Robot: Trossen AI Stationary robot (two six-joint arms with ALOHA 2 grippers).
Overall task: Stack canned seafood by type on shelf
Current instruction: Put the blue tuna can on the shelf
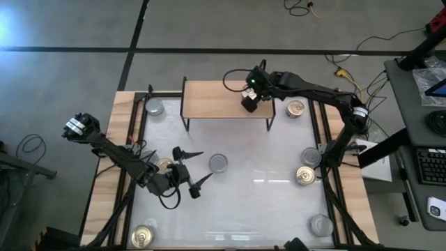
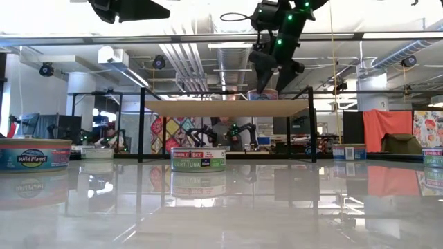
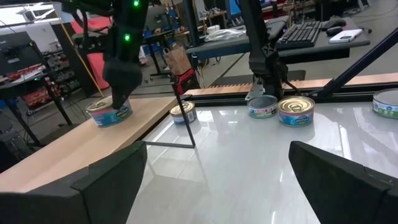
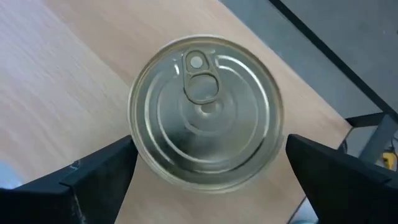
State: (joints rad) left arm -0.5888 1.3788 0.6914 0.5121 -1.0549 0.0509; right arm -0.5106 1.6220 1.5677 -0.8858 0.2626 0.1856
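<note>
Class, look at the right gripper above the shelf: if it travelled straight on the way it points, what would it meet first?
The right gripper points down at a silver-topped tin on the shelf; its open fingers would probably straddle that tin first.

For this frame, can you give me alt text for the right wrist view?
A silver pull-tab tin stands upright on the wood shelf, seen from straight above. The right gripper is open, its two dark fingers flanking the tin without clearly touching it.

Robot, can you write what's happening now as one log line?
right gripper: open over tin on shelf | left gripper: open, above table
</note>
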